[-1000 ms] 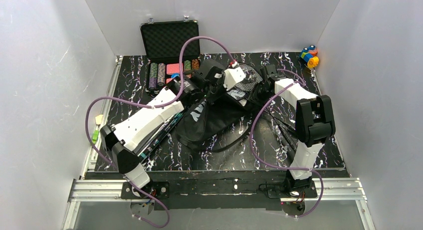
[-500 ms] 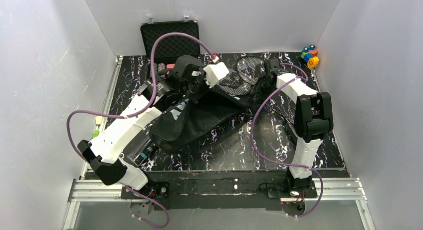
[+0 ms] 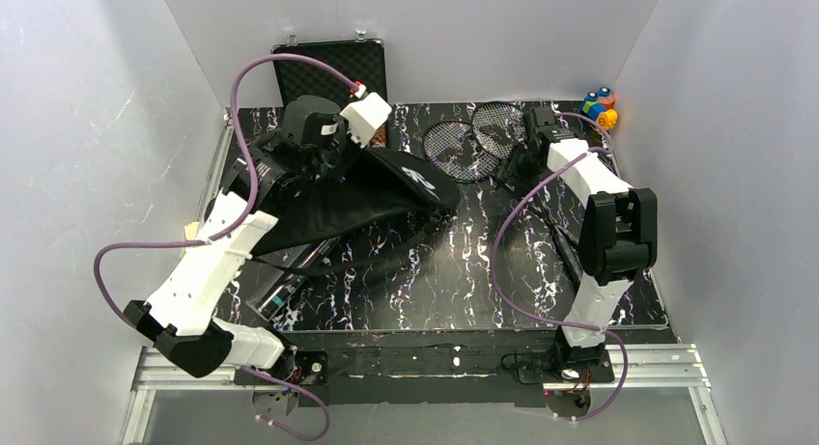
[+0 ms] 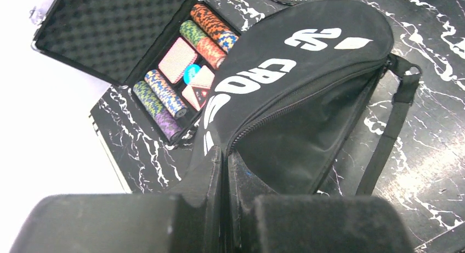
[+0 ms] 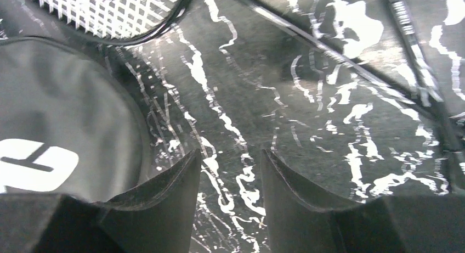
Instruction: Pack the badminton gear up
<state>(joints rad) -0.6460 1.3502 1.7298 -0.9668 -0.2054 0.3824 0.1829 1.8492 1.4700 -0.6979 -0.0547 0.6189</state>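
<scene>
Black marbled counter point(image 3: 464, 271): carries everything noted below.

Racket bag point(image 3: 377, 189): black with white lettering. It is found on the far left half of the counter. The wide rounded end is directed toward the centre and stops just short of the racket heads. In the left wrist view the zip along its side is seen parted, and a strap point(image 4: 392, 127) trails onto the counter. The narrow end is lifted.

Poker chip case point(image 3: 328, 70): placed at the far edge, left of centre, with its lid upright. The rows of chips are partly hidden behind the bag.

Rackets point(image 3: 454, 148): two strung heads are seen side by side at the far edge, right of centre. The shafts run toward the near right corner, under the right arm. The handles cannot be made out.

Tube point(image 3: 290, 291): black with teal print. It lies near the near left corner and is partly covered by the bag.

Left gripper point(image 4: 225, 170): jaws clenched on the bag's fabric at the zip edge.

Right gripper point(image 5: 230, 159): jaws released, with nothing between them. It is held over bare counter between the bag's rounded end and the racket shafts.

Toy blocks point(image 3: 599, 107): grouped at the far right corner.
</scene>
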